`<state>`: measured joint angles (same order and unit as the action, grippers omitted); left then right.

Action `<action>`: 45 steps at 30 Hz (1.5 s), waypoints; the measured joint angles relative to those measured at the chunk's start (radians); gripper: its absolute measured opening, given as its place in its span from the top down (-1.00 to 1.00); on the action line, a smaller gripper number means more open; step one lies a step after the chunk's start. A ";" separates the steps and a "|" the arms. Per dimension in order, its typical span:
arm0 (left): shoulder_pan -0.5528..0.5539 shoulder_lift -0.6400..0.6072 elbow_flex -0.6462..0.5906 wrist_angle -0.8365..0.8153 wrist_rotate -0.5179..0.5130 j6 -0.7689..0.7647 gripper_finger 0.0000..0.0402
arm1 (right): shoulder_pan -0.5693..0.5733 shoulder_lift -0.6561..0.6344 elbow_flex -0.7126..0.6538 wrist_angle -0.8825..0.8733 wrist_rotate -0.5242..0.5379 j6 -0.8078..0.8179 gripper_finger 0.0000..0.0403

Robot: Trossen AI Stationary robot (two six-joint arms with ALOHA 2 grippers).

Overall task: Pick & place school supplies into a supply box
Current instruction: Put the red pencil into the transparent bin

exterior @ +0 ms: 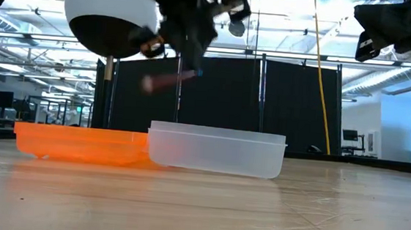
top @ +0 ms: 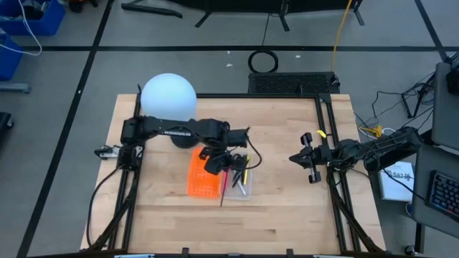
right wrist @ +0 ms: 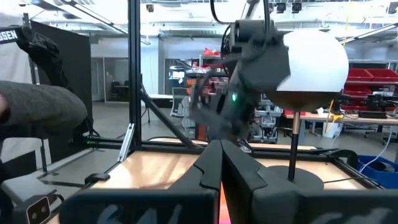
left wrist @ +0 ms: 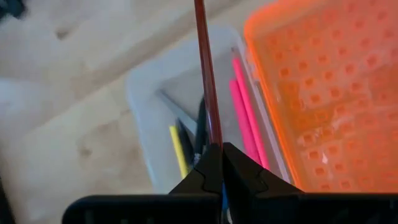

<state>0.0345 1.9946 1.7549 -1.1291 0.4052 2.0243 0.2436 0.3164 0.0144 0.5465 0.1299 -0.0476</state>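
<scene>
Setting: pale wooden bench [top: 287, 208] in a large workshop hall, dark frame posts at its edges, black curtain panels behind.

Item 1, supply box [exterior: 216, 151]: shallow clear plastic tray resting flat near the bench's middle, joined along one long side to an orange gridded panel [top: 201, 177] lying flat beside it, on the left arm's side. In the tray, seen from the left wrist view: two pink pens [left wrist: 244, 118] side by side against the wall next to the orange panel, a yellow pencil [left wrist: 178, 149], and at least one dark pen [left wrist: 200, 127] between them.

Item 2, red pencil [left wrist: 207, 74]: long and thin, pinched at one end between the fingers of the left gripper [top: 224, 162]. Its shaft runs straight out past the fingertips, over the tray; the free end reaches toward the bench's near edge in the high view. In the low view it hangs clear above the tray, not touching it.

Item 3, right gripper [top: 307, 159]: fingers pressed together on nothing, raised near the bench's right edge, well apart from the box.

Item 4, white globe lamp [top: 168, 99]: on a dark stand at the bench's far left, behind the left arm.
</scene>
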 joint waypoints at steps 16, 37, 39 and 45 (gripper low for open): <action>0.085 0.001 -0.049 0.137 -0.022 0.096 0.96 | 0.000 0.001 0.000 -0.028 0.000 -0.019 1.00; 0.182 0.001 -0.153 0.189 0.072 0.145 0.97 | 0.000 0.001 0.000 -0.035 0.003 -0.017 1.00; 0.178 0.001 -0.173 0.190 0.081 0.145 0.98 | 0.000 0.001 0.000 -0.035 0.003 -0.018 1.00; 0.168 0.001 -0.234 0.242 0.074 0.144 0.97 | 0.000 0.008 0.000 -0.034 0.004 -0.027 1.00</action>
<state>0.2024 1.9957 1.5209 -0.8869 0.4790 2.1680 0.2436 0.3248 0.0143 0.5120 0.1334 -0.0742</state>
